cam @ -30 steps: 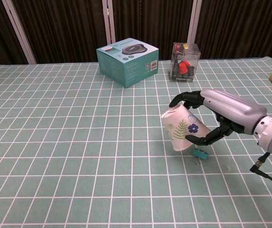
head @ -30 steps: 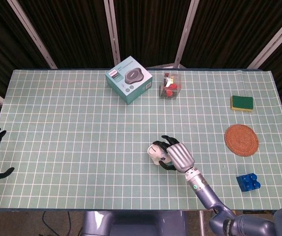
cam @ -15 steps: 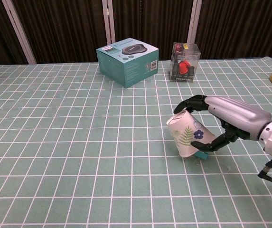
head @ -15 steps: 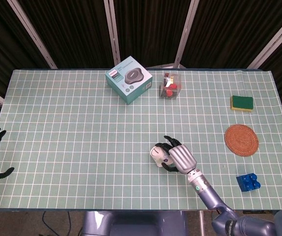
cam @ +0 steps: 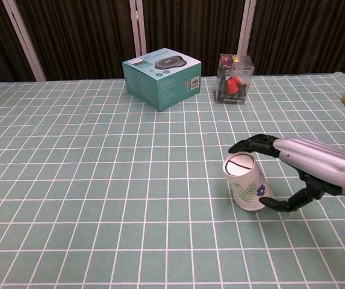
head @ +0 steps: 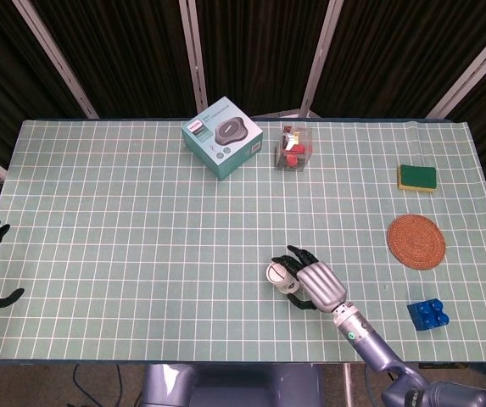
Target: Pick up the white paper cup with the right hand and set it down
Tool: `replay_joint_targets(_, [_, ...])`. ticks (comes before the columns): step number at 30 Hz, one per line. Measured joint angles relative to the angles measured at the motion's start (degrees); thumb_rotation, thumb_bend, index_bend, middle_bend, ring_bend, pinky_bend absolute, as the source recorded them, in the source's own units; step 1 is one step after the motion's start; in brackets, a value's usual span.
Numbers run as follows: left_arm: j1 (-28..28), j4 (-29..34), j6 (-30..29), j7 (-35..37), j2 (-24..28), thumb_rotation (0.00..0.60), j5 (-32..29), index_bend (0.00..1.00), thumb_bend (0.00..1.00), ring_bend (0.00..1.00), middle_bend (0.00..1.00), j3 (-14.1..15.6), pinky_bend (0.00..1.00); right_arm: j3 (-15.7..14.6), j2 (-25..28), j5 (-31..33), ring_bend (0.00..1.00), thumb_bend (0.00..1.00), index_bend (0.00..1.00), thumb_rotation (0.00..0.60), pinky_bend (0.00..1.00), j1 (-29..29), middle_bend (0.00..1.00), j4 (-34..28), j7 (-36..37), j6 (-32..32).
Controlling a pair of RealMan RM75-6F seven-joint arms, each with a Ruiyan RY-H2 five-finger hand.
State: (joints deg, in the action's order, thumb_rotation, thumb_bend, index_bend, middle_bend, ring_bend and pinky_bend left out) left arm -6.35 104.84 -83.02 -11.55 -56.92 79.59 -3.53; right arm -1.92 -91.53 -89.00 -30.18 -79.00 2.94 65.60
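One cup (cam: 245, 183), two boxes (head: 221, 136) (head: 293, 148), one sponge (head: 417, 178), one coaster (head: 416, 242), one brick (head: 427, 315)

We see the right hand (cam: 298, 171) now lower and nearer the worktop's front edge than a second ago, shifted toward 5 o'clock in the head view. The white paper cup (cam: 245, 181), earlier tilted and lifted, now stands nearly upside down on the worktop (cam: 100, 180). The small teal clip seen under it before is now hidden.
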Motion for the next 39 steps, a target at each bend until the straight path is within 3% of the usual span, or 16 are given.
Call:
replay_joint_targets(5, [0.05,0.17,-0.12,-0.15,-0.02,0.6,0.25,0.0,0.0,0.0,0.0,0.09,0.0,-0.87,0.82,-1.29,0.0,0.27,0.02,0.6,0.04,0.78,0.0,-1.83,-0.6,0.95])
replay_joint_targets(7, [0.13,0.24,-0.29,-0.15,0.02,0.6,0.41,0.0,0.0,0.0,0.0,0.14,0.0,-0.87,1.02,-1.24,0.0,0.26,0.0,0.6,0.0,1.0,0.0,-2.62,-1.4,1.01])
replay_joint_targets(20, [0.59,0.9,-1.05,1.13,0.83,0.6,1.74,0.0,0.0,0.0,0.0,0.42,0.0,-0.99,6.32,-3.3,0.0,0.24,0.0,0.6,0.0,3.21,0.0,-8.77,-3.21,5.45])
replay_joint_targets(26, [1.23,1.49,-2.36,1.89,1.36,0.6,3.69,0.0,0.0,0.0,0.0,0.88,0.0,-1.67,13.21,-6.02,0.0,0.2,0.0,0.6,0.0,5.64,0.0,-13.65,-3.39,11.13])
replay_joint_targets(32, [1.8,1.6,-3.59,2.19,1.6,0.6,5.43,0.0,0.0,0.0,0.0,1.28,0.0,-1.63,20.58,-7.08,0.0,0.04,0.0,0.6,0.0,10.37,0.0,-15.75,-3.57,19.47])
replay_joint_targets(39, [2.32,0.94,-5.98,-2.22,0.05,0.6,6.17,0.0,0.0,0.0,0.0,0.83,0.0,-0.5,23.51,-4.9,0.0,0.0,0.0,0.6,0.0,16.79,0.0,-14.31,-4.57,27.93])
